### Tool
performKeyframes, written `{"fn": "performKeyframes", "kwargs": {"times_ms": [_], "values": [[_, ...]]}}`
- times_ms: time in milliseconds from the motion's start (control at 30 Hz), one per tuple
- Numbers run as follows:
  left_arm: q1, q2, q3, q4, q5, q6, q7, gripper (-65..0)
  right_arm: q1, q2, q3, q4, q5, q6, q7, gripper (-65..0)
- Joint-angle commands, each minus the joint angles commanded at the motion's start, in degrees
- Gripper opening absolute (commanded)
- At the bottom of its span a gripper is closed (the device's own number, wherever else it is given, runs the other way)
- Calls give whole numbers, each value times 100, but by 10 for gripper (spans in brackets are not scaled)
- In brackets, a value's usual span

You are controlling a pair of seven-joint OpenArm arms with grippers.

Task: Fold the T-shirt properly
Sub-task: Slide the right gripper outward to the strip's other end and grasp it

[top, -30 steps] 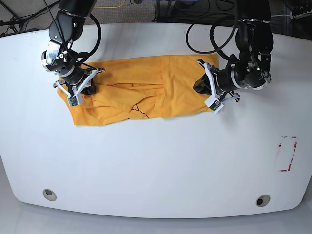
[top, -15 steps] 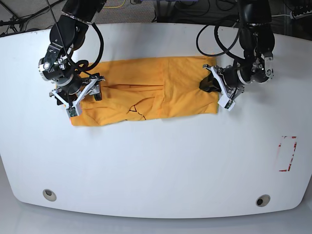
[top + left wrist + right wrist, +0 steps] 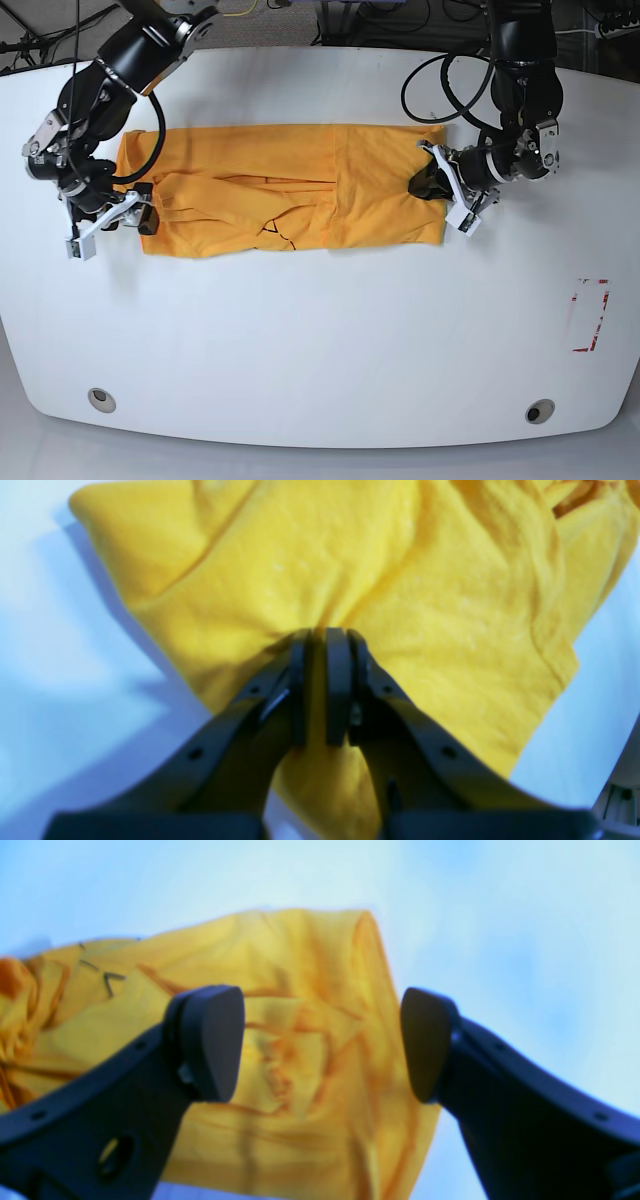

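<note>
T-shirt: folded into a wide band across the white tabletop.
Left hand: clamped on T-shirt's edge.
Right hand: fingers apart, above T-shirt's end.

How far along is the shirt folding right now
Partly done: the T-shirt already lies as a long band across the table, its sides seemingly folded in. In hand: the left hand is shut on the band's end, while the right hand is open at the other end, gripping nothing. Left: folding the band end over end into a compact stack.
</note>
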Motion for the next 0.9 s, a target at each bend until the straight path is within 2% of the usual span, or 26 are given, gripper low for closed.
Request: {"fn": "performKeyframes", "kwargs": {"times_ms": [200,400,667,900], "values": [[-167,-97,9,-62,0,-9,9,-608,-35,510,70,-1204,1073,0,149,-182],[-176,-97,9,-70,0,-9,9,-608,-246,765,62,-1574,1222,0,396,-182],[-141,-105,9,-70,0,-9,9,-608,-404,747,-97,-1582,1248,0,404,-182],[-132,-105,9,-70,0,-9,9,-608,-730,466,-229,-1574,1213,0,440,-185]]}}
